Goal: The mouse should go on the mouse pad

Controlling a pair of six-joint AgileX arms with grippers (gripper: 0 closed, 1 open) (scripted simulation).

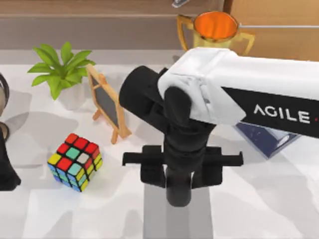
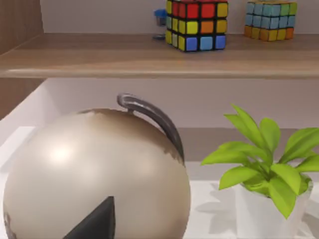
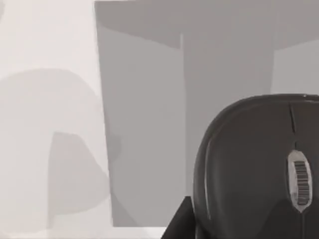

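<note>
Over the middle of the white marbled desk (image 1: pixel 259 209) the big white-and-black right arm reaches in from the right side, its black right pincer (image 1: pixel 178 191) hanging above the flat grey rectangular mouse pad (image 1: pixel 154 219), which runs lengthwise toward the near edge. From the right wrist camera, the glossy black computer mouse (image 3: pixel 249 169) sits right under that pincer, its long axis along the pad's darker central stripe, and it looks to be carried rather than lying down; how wide the fingers stand I cannot tell, since the arm hides them. The pad lies straight below, so the coming move seems a plain descent. The left arm is parked at the desk's left edge, far from the pad, its left pincer (image 2: pixel 94 224) pointed at a pale globe (image 2: pixel 94 179). A gold trophy cup (image 1: pixel 215 27) at the back shows an orange inside and nothing in it. A leafy green plant (image 1: pixel 59 69) fills a white pot (image 2: pixel 266 214).
</note>
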